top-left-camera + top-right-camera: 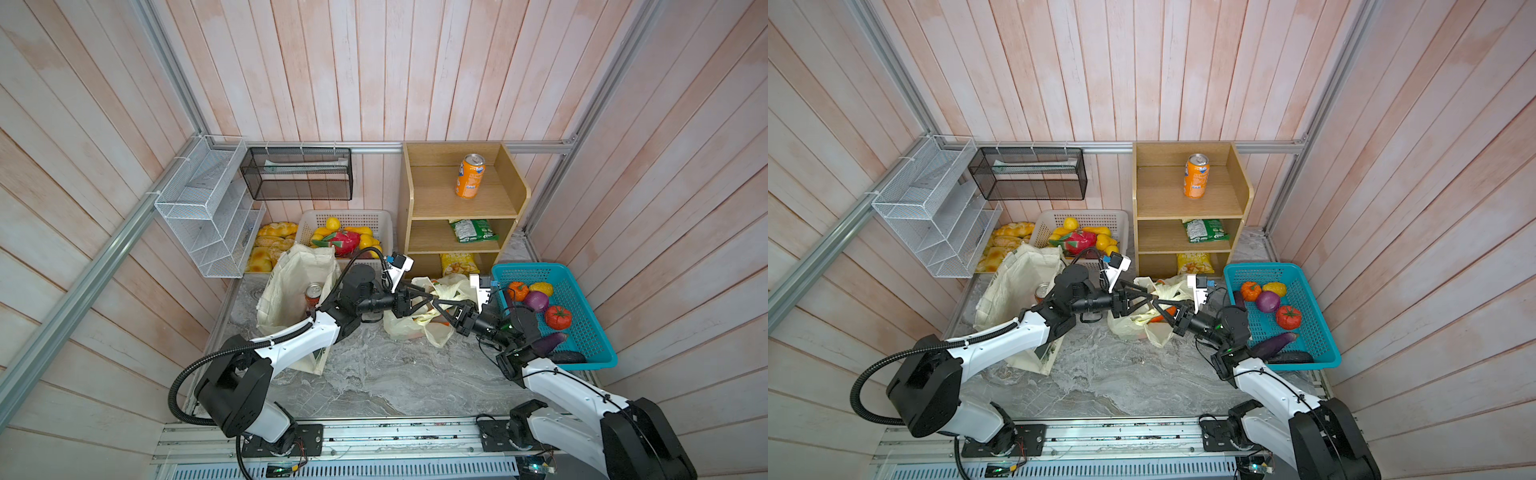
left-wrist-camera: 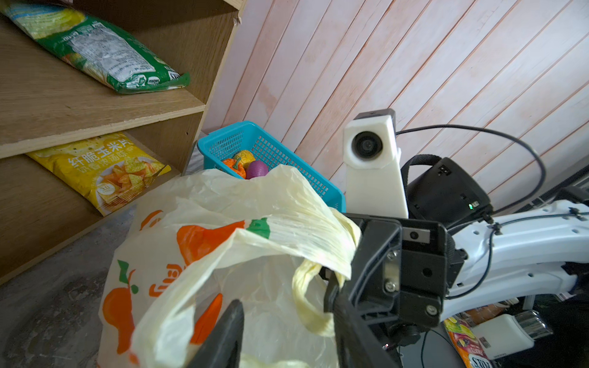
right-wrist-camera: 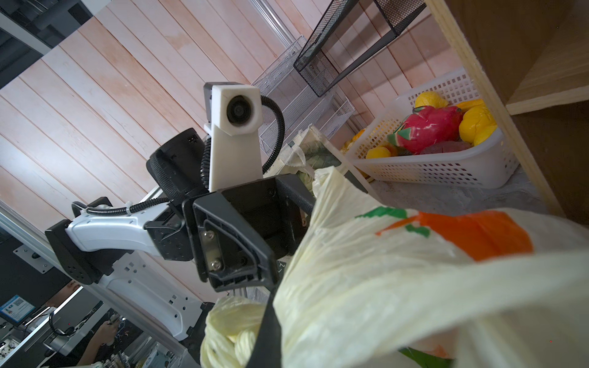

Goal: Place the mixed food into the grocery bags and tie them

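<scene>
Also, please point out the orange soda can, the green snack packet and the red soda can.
orange soda can (image 1: 470, 176): in a top view, label middle.
green snack packet (image 2: 105, 54): left wrist view, printed back.
red soda can (image 1: 313, 296): in a top view, upper body.

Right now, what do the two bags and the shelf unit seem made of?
The plastic bag: thin, glossy, translucent film; it crinkles and contents show through. The tote: cream woven cloth, likely canvas; matte, holds soft folds. The shelf unit: wood-grain board, probably laminated particleboard; matte.
</scene>
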`<move>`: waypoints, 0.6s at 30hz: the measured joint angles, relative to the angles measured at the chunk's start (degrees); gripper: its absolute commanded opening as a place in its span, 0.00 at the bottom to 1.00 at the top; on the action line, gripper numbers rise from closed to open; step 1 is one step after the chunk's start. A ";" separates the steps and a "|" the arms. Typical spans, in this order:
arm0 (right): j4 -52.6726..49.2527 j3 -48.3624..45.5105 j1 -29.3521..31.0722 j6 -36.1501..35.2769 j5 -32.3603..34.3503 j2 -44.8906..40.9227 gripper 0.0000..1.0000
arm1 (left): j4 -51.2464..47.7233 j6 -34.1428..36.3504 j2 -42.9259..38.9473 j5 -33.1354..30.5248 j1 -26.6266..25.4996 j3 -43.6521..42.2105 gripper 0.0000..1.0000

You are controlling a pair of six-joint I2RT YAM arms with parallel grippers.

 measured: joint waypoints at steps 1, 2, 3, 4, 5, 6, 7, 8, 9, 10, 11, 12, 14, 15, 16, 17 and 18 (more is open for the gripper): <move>-0.02 0.00 0.02 0.00 0.02 0.02 0.00 | 0.13 -0.13 0.26 0.15 -0.07 0.13 0.49; -0.02 0.00 0.00 0.00 0.02 0.02 0.00 | 0.35 -0.31 0.52 0.26 -0.09 0.33 0.48; 0.02 0.00 0.00 0.00 0.00 0.02 0.00 | 0.57 -0.50 0.68 0.37 -0.11 0.42 0.48; 0.02 0.02 0.00 0.00 -0.02 0.02 0.00 | 0.90 -0.70 0.79 0.46 -0.09 0.44 0.46; 0.02 0.07 0.00 0.00 -0.02 0.07 0.00 | 1.27 -0.90 0.85 0.76 -0.09 0.44 0.43; 0.00 0.09 0.00 0.00 -0.04 0.09 0.00 | 1.62 -1.25 0.96 1.05 -0.11 0.46 0.41; 0.02 0.11 0.00 0.00 -0.11 0.09 0.00 | 1.92 -1.49 1.09 1.36 -0.11 0.55 0.38; 0.02 0.11 0.00 0.00 -0.17 0.11 0.00 | 2.27 -1.70 1.25 1.55 -0.11 0.57 0.36; 0.02 0.11 0.00 0.00 -0.20 0.17 0.00 | 2.54 -1.99 1.42 1.79 -0.11 0.59 0.33; 0.02 0.11 0.00 0.00 -0.24 0.24 0.00 | 2.93 -2.21 1.62 2.10 -0.11 0.59 0.31; 0.02 0.11 0.00 0.00 -0.26 0.33 0.00 | 3.21 -2.49 1.81 2.45 -0.11 0.59 0.27; 0.00 0.11 0.00 0.00 -0.31 0.39 0.00 | 3.48 -2.71 1.97 2.78 -0.11 0.63 0.25; -0.02 0.11 0.00 0.00 -0.39 0.46 0.00 | 4.04 -3.10 2.32 3.23 -0.11 0.72 0.20; -0.04 0.11 0.00 0.00 -0.39 0.46 0.00 | 4.28 -3.34 2.49 3.39 -0.11 0.76 0.17; -0.02 0.11 0.00 0.00 -0.39 0.46 0.00 | 4.48 -3.50 2.60 3.63 -0.11 0.81 0.15; -0.02 0.11 0.00 0.00 -0.39 0.46 0.00 | 4.66 -3.58 2.69 3.82 -0.11 0.81 0.13; -0.04 0.13 0.00 -0.02 -0.39 0.46 0.00 | 4.70 -3.80 2.73 4.02 -0.11 0.85 0.10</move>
